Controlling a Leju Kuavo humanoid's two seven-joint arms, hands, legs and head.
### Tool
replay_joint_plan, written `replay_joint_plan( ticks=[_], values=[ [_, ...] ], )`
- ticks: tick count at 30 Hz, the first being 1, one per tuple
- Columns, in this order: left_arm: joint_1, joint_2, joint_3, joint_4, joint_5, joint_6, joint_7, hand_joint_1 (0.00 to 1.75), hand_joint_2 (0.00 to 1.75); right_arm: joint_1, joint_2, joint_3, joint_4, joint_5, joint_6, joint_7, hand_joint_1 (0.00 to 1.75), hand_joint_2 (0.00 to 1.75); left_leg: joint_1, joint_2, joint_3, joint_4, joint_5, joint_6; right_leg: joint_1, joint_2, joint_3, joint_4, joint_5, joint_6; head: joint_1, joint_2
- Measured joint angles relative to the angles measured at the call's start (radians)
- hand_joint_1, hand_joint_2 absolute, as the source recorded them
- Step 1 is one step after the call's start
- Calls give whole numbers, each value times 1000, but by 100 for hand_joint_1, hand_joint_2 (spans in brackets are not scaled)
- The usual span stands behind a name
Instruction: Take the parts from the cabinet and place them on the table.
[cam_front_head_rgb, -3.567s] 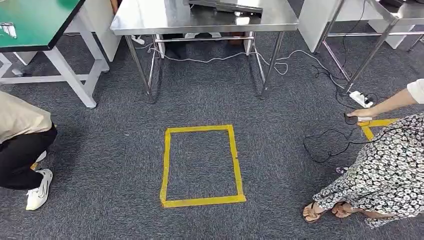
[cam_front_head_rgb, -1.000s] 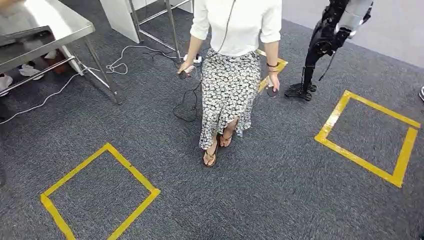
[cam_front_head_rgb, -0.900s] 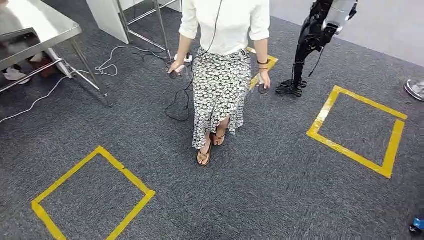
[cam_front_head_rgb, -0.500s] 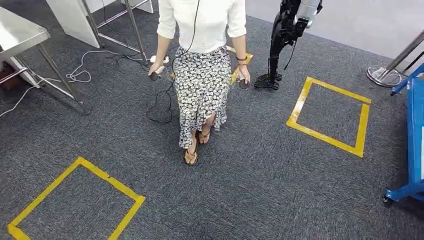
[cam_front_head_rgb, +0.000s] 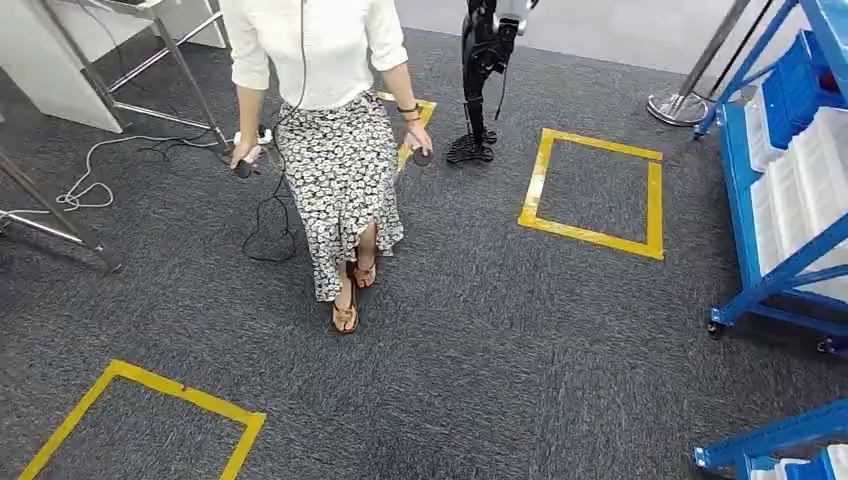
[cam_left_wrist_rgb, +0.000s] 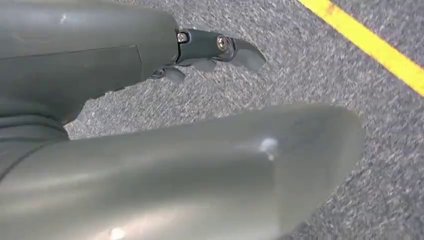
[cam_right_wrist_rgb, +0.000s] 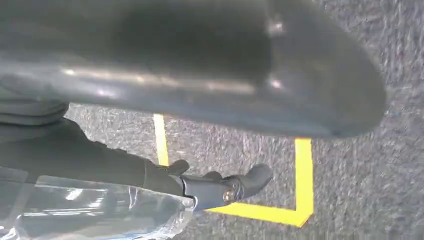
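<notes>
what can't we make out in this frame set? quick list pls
- Blue rack, head view: cut by the right edge; contents of its white bins too small to tell.
- Person, head view: cut by the top edge; small dark things in their hands unclear.
- Left hand, left wrist view: the nearest finger and the hand hide most of the other fingers.
- Right hand, right wrist view: a clear plastic bag lies at the fingers; its contents are unreadable.

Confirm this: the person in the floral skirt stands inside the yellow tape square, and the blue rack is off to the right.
Not quite. The person stands on bare carpet beside the yellow tape square, not inside it, as the head view shows. The blue rack is indeed at the right.
</notes>
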Motion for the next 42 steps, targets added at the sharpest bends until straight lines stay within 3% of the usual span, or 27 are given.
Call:
replay_joint_plan(
  ticks=[1,2,4,5,7,8,9,10,13,14,15,16,18,20,21,23,24,25,29,30,31,34,36,38,39,40,42],
  values=[
    [3,0,0,0,0,0,0,0,0,-2,0,0,0,-2,0,1,0,0,8,-42,-23,63,-52,-6,2,10,-2,1,7,-11,-2,0],
    [5,0,0,0,0,0,0,0,0,-1,1,0,0,-2,0,2,0,0,12,-62,-52,135,-96,-10,4,20,-5,1,9,-13,0,0],
    [7,0,0,0,-3,-3,-2,0,0,1,4,-1,0,-8,-2,2,0,0,19,-73,-105,266,-144,-18,8,49,-11,4,12,-14,-2,0],
    [7,0,0,0,-5,-3,-2,0,0,4,5,-3,0,-11,-3,2,0,0,23,-73,-103,264,-129,-21,7,64,-12,7,13,-13,-1,0],
    [7,0,0,0,-8,-3,-2,0,0,4,5,-8,0,-14,-5,2,0,0,35,-79,-43,138,-41,-25,5,94,-12,18,12,-12,-1,0],
    [7,0,0,0,-9,-2,-1,0,0,4,6,-8,0,-13,-5,2,0,0,43,-100,-3,46,8,-28,4,109,-13,25,8,-6,-2,0],
    [7,0,0,0,-9,-2,1,0,0,4,6,-8,0,-13,-5,2,0,0,50,-152,19,7,2,-30,5,121,-21,30,6,-2,0,0],
    [7,0,0,1,-9,-2,2,0,0,0,6,-9,0,-11,-6,3,0,0,44,-165,17,-8,3,-26,16,130,-30,40,6,8,-2,0],
    [2,0,0,1,-2,1,7,0,0,5,7,-9,0,-3,-5,3,0,0,28,-132,6,-2,14,-2,1,160,-52,29,26,37,-3,0],
    [1,-2,0,1,1,4,8,0,0,6,7,-9,0,2,-4,3,0,0,36,-114,7,-22,29,18,8,151,-62,36,24,42,-2,0],
    [0,-3,0,1,6,5,8,0,0,7,6,-9,0,6,-1,3,0,0,31,-104,7,-28,36,26,8,95,-77,61,8,38,-2,0],
    [1,-3,0,1,10,6,8,0,0,4,5,-9,0,9,1,5,0,0,28,-92,2,-31,41,35,8,63,-106,116,-24,29,6,0],
    [5,-2,0,1,15,8,9,0,0,-2,6,-9,0,14,5,6,0,0,20,-59,-10,-30,45,40,4,43,-186,281,-96,22,8,0],
    [5,-3,1,1,16,10,9,0,0,0,6,-9,0,15,7,6,0,0,15,-31,-20,-30,51,41,1,40,-216,362,-118,33,8,0],
    [4,-3,1,1,16,10,9,0,0,2,5,-9,0,16,7,6,0,0,15,-19,-24,-30,54,38,1,38,-187,322,-102,41,8,0],
    [4,-3,1,1,16,10,9,0,0,2,4,-9,0,16,8,7,0,0,15,3,-27,-30,58,32,2,12,-72,137,-48,55,9,0],
    [3,-5,1,1,18,10,9,0,0,-1,3,-9,0,17,10,7,0,0,13,13,-23,-27,60,28,2,-42,-9,44,-33,53,9,0],
    [5,-5,1,1,19,12,9,0,0,-7,3,-9,0,19,12,7,0,0,4,23,-24,-25,55,20,12,-71,-3,18,-32,45,9,0],
    [-1,-8,1,1,29,20,9,0,0,-6,2,-9,0,23,18,7,0,0,15,67,-11,-30,58,-9,17,-17,-11,10,-15,10,4,0],
    [-1,-8,1,1,29,21,9,0,0,-5,2,-9,0,23,18,8,0,0,25,32,-18,-14,46,-16,-2,-5,2,8,-6,0,3,0],
    [0,-9,2,1,29,21,9,0,0,-5,0,-9,0,23,18,9,0,0,28,-29,-37,34,1,-21,2,5,-4,8,-2,-8,-1,0],
    [6,-10,8,1,30,22,10,0,0,-6,2,-9,0,26,19,11,0,0,28,-71,-133,264,-118,-28,13,42,-13,10,6,-18,-3,0],
    [6,-10,11,1,30,25,11,0,0,-3,2,-9,0,26,19,16,0,0,28,-72,-132,269,-93,-23,19,71,-12,12,8,-21,-2,0],
    [5,-10,12,1,32,28,10,0,0,-2,2,-9,0,27,21,16,0,0,28,-85,-58,118,-2,-14,21,100,-10,18,8,-20,-3,0],
    [5,-9,13,1,32,29,10,0,0,-3,3,-9,0,29,21,17,0,0,28,-114,-17,33,39,-6,21,112,-11,20,8,-20,-3,0],
    [5,-8,16,1,34,31,9,0,0,-3,7,-9,0,30,23,17,0,0,29,-170,-4,-2,30,5,26,120,-17,23,8,-17,0,0],
    [4,-8,17,1,38,34,9,0,0,-7,8,-8,0,37,26,17,0,0,21,-150,-3,-16,34,11,20,142,-33,23,16,-2,-5,0]
  ],
)
